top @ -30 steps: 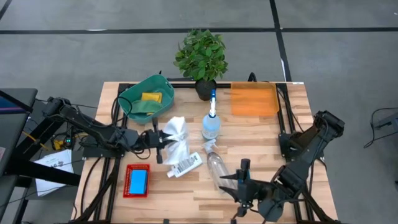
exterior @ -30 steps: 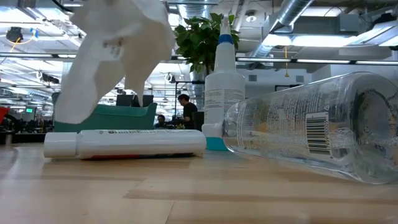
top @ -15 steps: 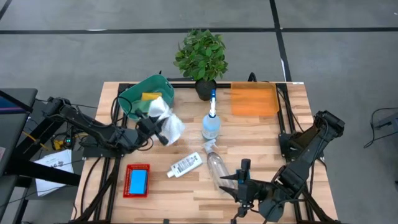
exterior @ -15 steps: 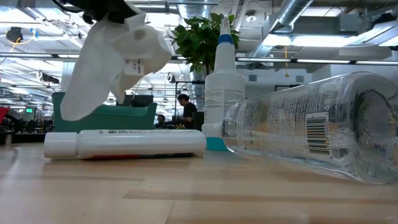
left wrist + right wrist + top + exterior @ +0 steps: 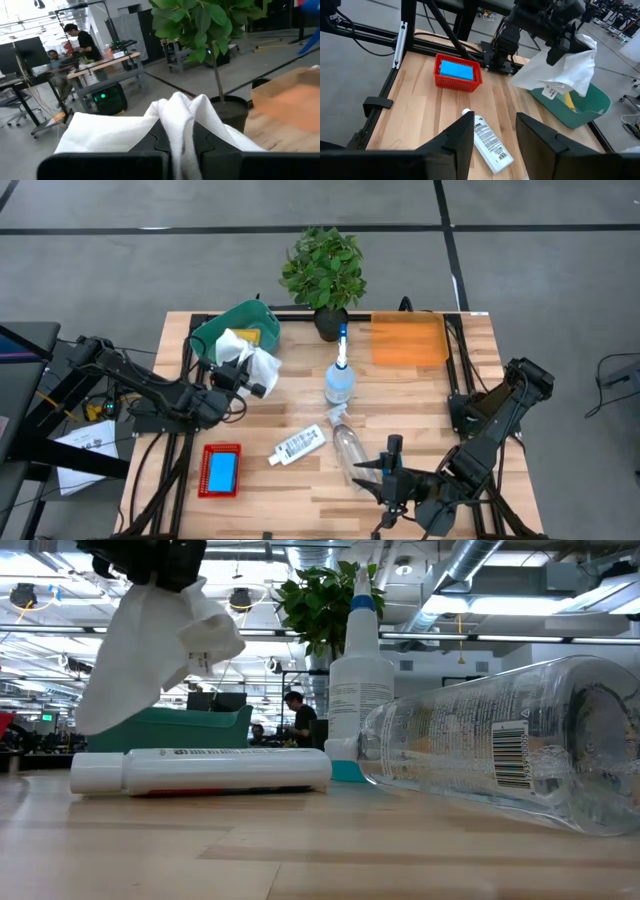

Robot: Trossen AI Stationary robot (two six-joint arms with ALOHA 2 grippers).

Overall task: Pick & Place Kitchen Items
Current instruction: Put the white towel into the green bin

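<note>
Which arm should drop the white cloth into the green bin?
Left. The left gripper is shut on the white cloth, hanging at the green bin. The right gripper is open and empty at the table's near edge.

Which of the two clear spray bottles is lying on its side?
The clear spray bottle nearer the right gripper lies flat, nozzle pointing toward the plant end. The other spray bottle, with the blue nozzle, stands upright mid-table.
</note>
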